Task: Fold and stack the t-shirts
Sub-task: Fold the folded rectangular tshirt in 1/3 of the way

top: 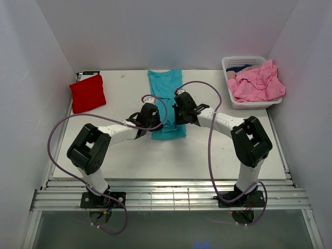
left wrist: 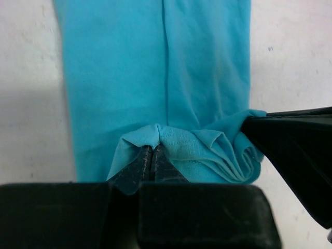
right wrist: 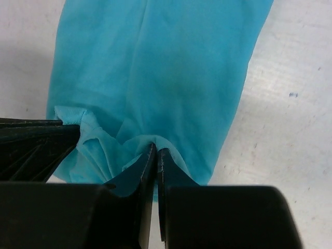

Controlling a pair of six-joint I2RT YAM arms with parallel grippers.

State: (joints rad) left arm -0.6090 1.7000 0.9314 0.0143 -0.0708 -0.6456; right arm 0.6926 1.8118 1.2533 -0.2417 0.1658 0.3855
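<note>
**Both pincers nipped onto the near hem of the teal shirt**

Seen from above, the teal t-shirt (top: 165,96) lies as a long narrow strip on the table (top: 218,150). It runs from the middle of the view out toward 12 o'clock, with its neck end farthest from the arm bases. Both arms reach in to its 6 o'clock end.

In the left wrist view, the left gripper (left wrist: 152,157) has its jaws pressed together on a small peak of teal cloth at the hem. The rest of the shirt stretches flat away from the fingertips toward 12 o'clock. The hem is bunched into soft pleats (most thickly at about 4 o'clock of the fingertips) where the dark body of the other pincer comes in.

The right gripper (right wrist: 156,154) is likewise closed on a pinch of the same hem. The shirt fans out from it toward 12 o'clock, and the left pincer's black body sits at 9 o'clock.

A folded red t-shirt (top: 87,92) lies at 10 o'clock on the table, well apart from both arms. At 2 o'clock, pink t-shirts (top: 257,83) are heaped in a white basket (top: 244,60).
</note>
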